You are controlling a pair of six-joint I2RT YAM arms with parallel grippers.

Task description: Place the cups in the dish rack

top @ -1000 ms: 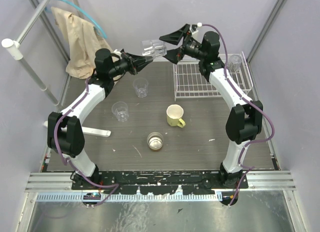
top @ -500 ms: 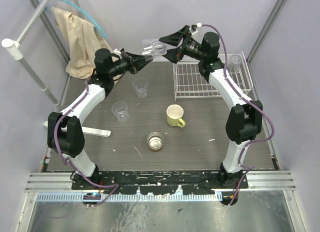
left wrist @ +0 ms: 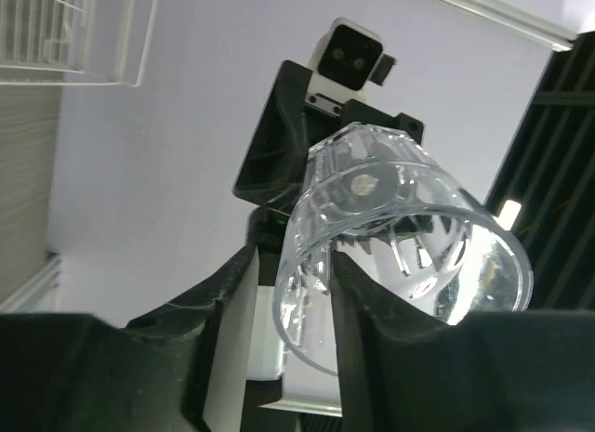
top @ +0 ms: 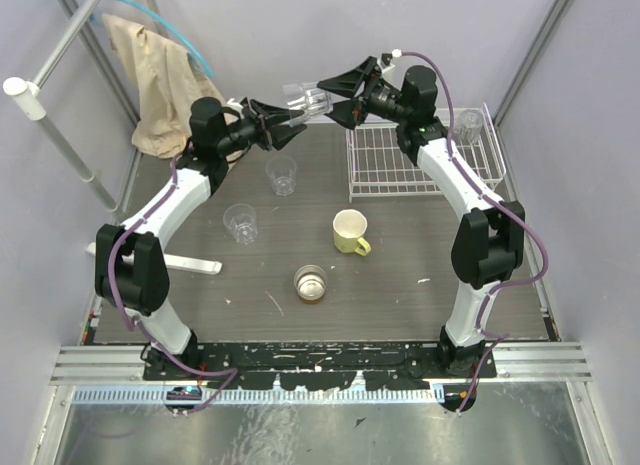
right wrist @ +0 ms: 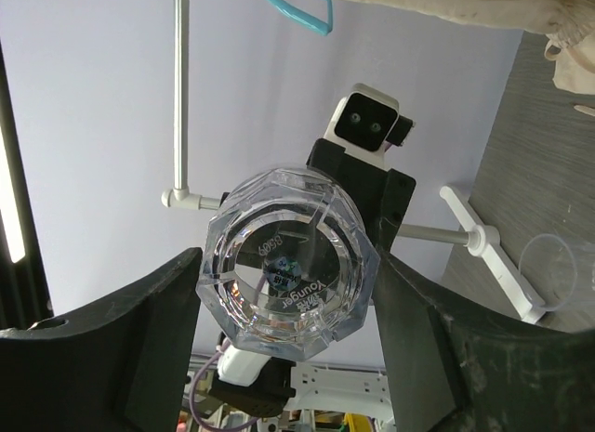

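Left gripper [top: 294, 120] opening around the rim wall of held tumbler [top: 306, 97], one finger inside and one outside per the left wrist view. The tumbler is in the air over the far edge of the worktop [top: 420, 275], about mid-width, lying on its side with the base pointing toward the right arm. Right gripper [right wrist: 288, 263] is spread wide, one finger on each side of the tumbler's base end; in the right wrist view the faceted base faces the camera and fills the gap between the fingers. Those fingers grip the glass. Dish rack [top: 400, 170] sits at the far right corner of the worktop, just right of the two grippers. Racked tumbler [top: 468, 125] stands upright in the rack's far right corner. Rear tumbler [top: 282, 175] stands upright on the worktop left of the rack, toward the far edge. Left tumbler [top: 240, 223] stands upright nearer the left edge, well apart from the rack. Pale yellow mug [top: 348, 230] stands upright mid-worktop, handle toward the near right, just off the rack's near left corner. Metallic-brown cup [top: 311, 282] stands upright nearer the near edge, close to the mug and not touching it. Beige cloth [top: 165, 80] hangs at the far left corner.
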